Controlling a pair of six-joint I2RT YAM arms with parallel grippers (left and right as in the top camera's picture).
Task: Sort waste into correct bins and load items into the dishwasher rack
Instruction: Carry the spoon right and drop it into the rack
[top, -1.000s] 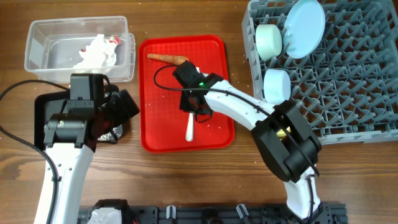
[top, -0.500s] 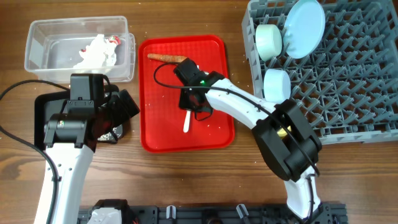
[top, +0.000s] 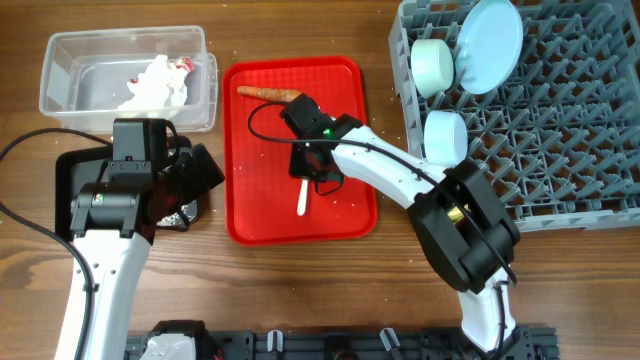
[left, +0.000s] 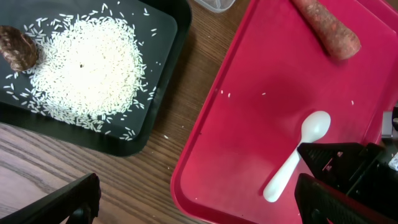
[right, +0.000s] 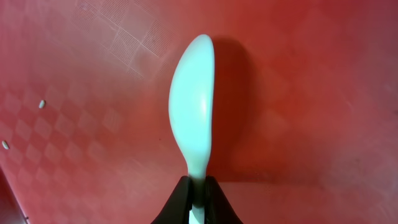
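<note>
My right gripper (right: 198, 193) is shut on the handle of the white plastic spoon (right: 194, 118), just above the red serving tray (top: 250, 220); from overhead the gripper (top: 310, 165) is mid-tray and the spoon (top: 301, 200) pokes out toward the front. The orange carrot (top: 268, 93) lies at the tray's far edge. My left gripper (left: 199, 205) is open and empty, over the gap between the black tray (left: 168, 81) and the red tray. The black tray holds rice grains (left: 87, 62) and a brown lump (left: 17, 55). The clear tub (top: 60, 90) holds the napkin (top: 155, 85) and red wrapper (top: 180, 65).
The grey dishwasher rack (top: 560, 130) on the right holds the pale-blue plate (top: 490, 45) and two small bowls (top: 433, 65) (top: 445, 135). A few rice grains lie on the red tray. The yellow cup is mostly hidden under my right arm. A black cable crosses the left table edge.
The spoon has shifted a little toward the far side of the red tray with my right gripper on it. The left arm has not moved.
</note>
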